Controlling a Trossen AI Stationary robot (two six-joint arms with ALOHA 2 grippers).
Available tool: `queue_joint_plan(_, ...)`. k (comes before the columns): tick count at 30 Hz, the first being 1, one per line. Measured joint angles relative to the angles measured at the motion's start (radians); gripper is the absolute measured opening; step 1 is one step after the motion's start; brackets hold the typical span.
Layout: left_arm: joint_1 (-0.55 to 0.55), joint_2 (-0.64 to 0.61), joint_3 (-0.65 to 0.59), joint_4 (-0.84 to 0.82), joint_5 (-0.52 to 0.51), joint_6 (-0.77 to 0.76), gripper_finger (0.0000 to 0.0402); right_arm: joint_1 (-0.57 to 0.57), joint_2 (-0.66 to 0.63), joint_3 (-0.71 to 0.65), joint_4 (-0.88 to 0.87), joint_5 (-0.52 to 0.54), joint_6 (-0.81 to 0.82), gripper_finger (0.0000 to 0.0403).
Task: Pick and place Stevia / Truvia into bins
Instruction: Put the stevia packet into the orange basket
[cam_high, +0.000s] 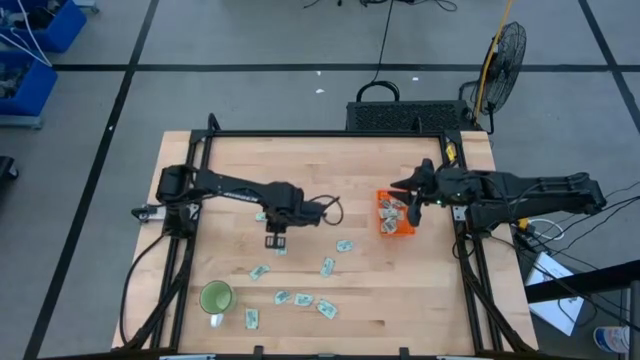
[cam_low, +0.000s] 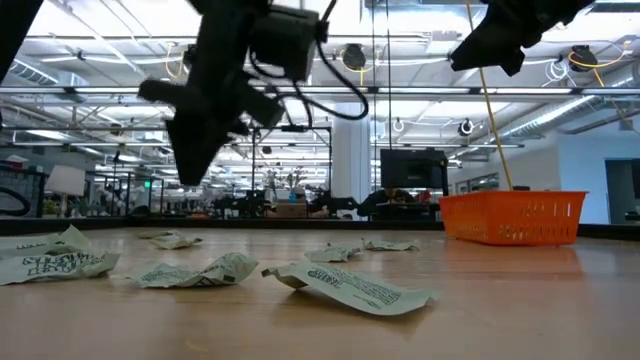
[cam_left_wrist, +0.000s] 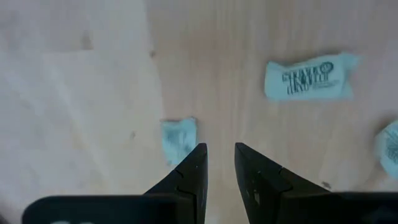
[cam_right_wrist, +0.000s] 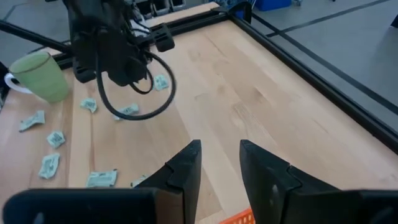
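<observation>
- Hanging over the wooden surface (cam_high: 330, 190), the left claw (cam_left_wrist: 219, 163) has its two fingers a little apart and holds nothing.
- One small sachet (cam_left_wrist: 178, 138) lies just beside it, so picking looks next: go down and pinch.
- Over the orange tray (cam_high: 394, 216), the right claw (cam_right_wrist: 219, 160) is open and empty.

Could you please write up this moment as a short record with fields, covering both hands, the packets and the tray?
left hand: hovering over the table, fingers a little apart, empty, a sachet just beyond the fingertips
right hand: above the orange tray, fingers apart, empty
tray contents: a few sachets already inside
loose sachets: about ten, scattered on the table between the green cup and the tray
stage: sorting under way, most packets still out
</observation>
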Motion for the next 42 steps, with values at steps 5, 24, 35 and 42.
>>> queue_joint_plan(5,-0.013,-0.052,-0.183,0.162,-0.005,-0.048,0.0088,0.000,0.000,-0.028,0.016,0.000,0.003,0.0102)
queue_joint_plan(24,0.021,-0.208,-0.523,0.451,-0.144,-0.121,0.0088,0.000,0.000,-0.085,0.206,0.000,0.003,0.0102)
queue_joint_plan(35,0.021,-0.212,-0.547,0.517,-0.133,-0.149,0.0022,0.000,0.000,-0.086,0.236,0.001,-0.013,0.0102)
queue_joint_plan(42,0.024,-0.210,-0.422,0.599,-0.070,-0.161,0.0004,0.000,0.000,-0.086,0.246,0.001,-0.024,0.0102)
